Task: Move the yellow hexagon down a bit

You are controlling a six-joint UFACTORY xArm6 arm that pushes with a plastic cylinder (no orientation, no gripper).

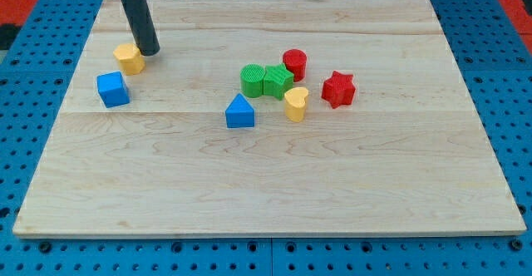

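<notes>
My end effector is a plain dark rod with no jaws to part or close; my tip [150, 52] rests on the wooden tabletop [266, 184] at the far left, just beside the yellow hexagon [128, 58], on its right and slightly farther side, touching it or very nearly so; I cannot tell which. The yellow hexagon sits in the far-left part of the tabletop; just nearer than it, and a little to the left, lies the blue cube [112, 89], close by but apart from it. Well to the right, around the middle, the other blocks gather; the green cylinder [252, 80] and the green star [277, 81] stand side by side, touching; the red cylinder [294, 62] sits just beyond the green star, on its right; the yellow heart [295, 104] lies just nearer than the green star; the red star [337, 89] stands to the right of the heart, slightly apart; the blue triangle [239, 112] lies nearest of the group, at its left.
</notes>
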